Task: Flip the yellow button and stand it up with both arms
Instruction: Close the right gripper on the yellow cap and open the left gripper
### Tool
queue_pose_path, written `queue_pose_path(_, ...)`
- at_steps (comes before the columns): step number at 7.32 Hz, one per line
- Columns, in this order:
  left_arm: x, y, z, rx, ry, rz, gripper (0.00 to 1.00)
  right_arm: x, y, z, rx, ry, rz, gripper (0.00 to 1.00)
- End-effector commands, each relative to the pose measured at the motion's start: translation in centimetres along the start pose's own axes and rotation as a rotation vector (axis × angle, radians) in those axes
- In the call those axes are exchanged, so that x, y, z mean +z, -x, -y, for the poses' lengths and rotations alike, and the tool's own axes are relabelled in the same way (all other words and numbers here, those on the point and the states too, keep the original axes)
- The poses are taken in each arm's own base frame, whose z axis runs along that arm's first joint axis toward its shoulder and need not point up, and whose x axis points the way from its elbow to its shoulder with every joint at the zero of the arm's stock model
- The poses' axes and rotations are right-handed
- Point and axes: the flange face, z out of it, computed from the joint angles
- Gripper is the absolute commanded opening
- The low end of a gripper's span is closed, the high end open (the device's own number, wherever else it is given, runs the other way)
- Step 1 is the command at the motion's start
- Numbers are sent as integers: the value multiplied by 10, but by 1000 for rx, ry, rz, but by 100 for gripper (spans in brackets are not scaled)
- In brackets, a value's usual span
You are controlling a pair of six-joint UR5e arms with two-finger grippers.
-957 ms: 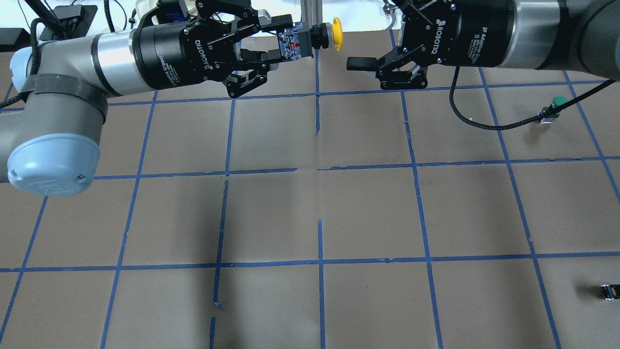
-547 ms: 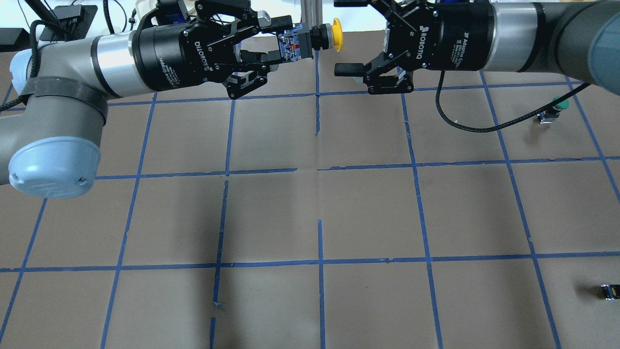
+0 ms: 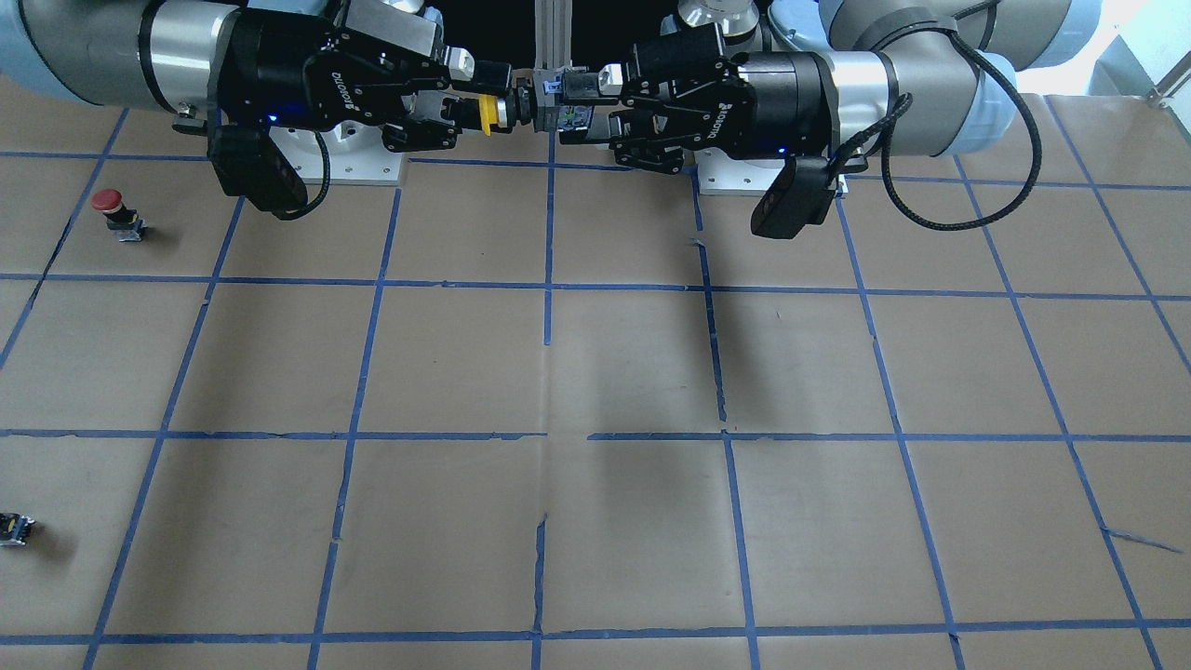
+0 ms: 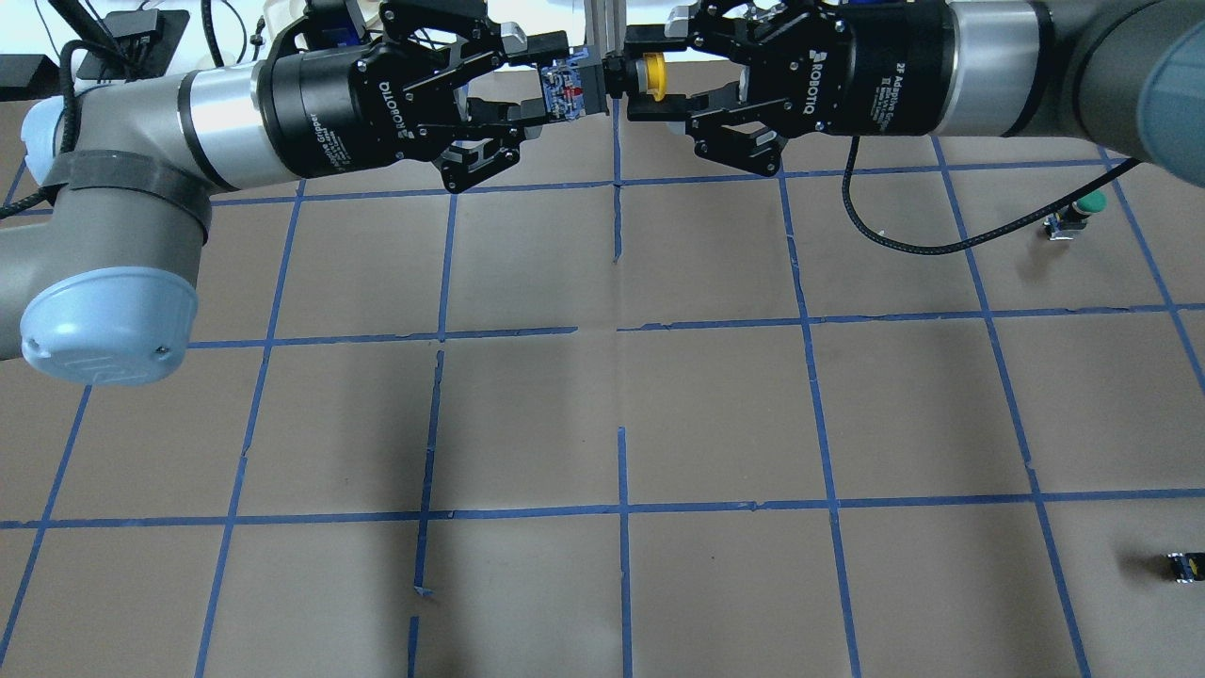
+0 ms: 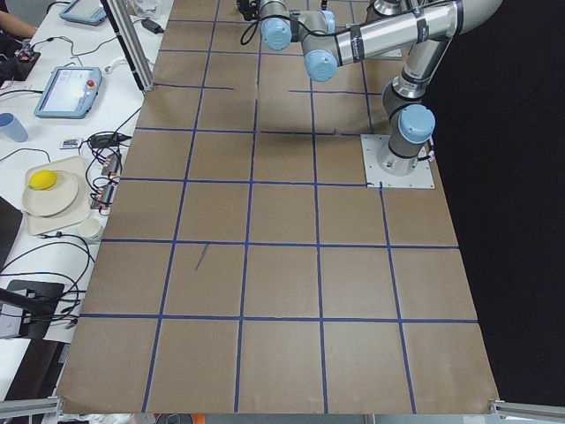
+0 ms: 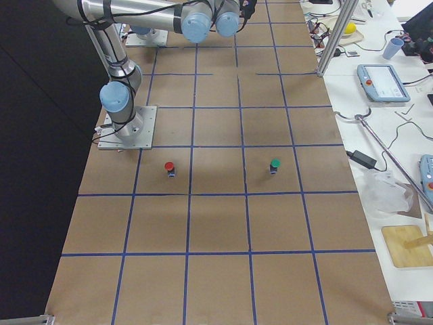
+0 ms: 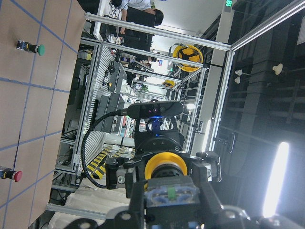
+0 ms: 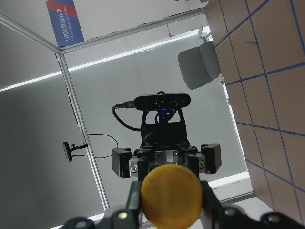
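1 table: brown top w/ 1 blue tape grid.

2 arms, both held level, up off the top. In the overhead view the left arm enters at 9 o'clock and the right arm at 2 o'clock. They meet at 12 o'clock.

2 grippers, nose to nose.
- Left gripper: jaws clamped on the base of the yellow button.
- Right gripper: jaws narrow, 1 finger at 12 and 1 at 6 o'clock of the cap. Can't tell if the pads touch it.

3 buttons.
- 1 yellow button: in the air btwn the 2 grippers, lying level. In the overhead view the cap points to 3 o'clock and the base to 9. In the right wrist view the cap's face fills the 6 o'clock spot. In the left wrist view the base is nearest, the cap behind it.
- 1 red button: on the table, cap up, at 10 o'clock of the front view, well apart from the grippers.
- 1 green button: on the table at 2 o'clock of the overhead view.
- The right side view shows red & green in 1 row, well apart.

The red button's base: on the table at 4 o'clock of the overhead view, by the frame edge, far from everything else.
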Motion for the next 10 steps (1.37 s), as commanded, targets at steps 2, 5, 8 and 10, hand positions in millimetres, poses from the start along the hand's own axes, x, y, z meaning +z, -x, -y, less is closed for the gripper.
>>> queue_pose_path(2,0,1,0,-1,0,1,12,0,2,0,-6,0,-2,40)
queue_pose_path(5,0,5,4,6,-4,14,100,0,1,0,-8,7,-19,40)
queue_pose_path(8,-5,10,11,-4,-21,39,100,-7,-10,2,-127,58,-215,40)
queue_pose_path(10,-11,41,29,-40,-70,223,100,-21,-28,3,-258,127,-536,40)
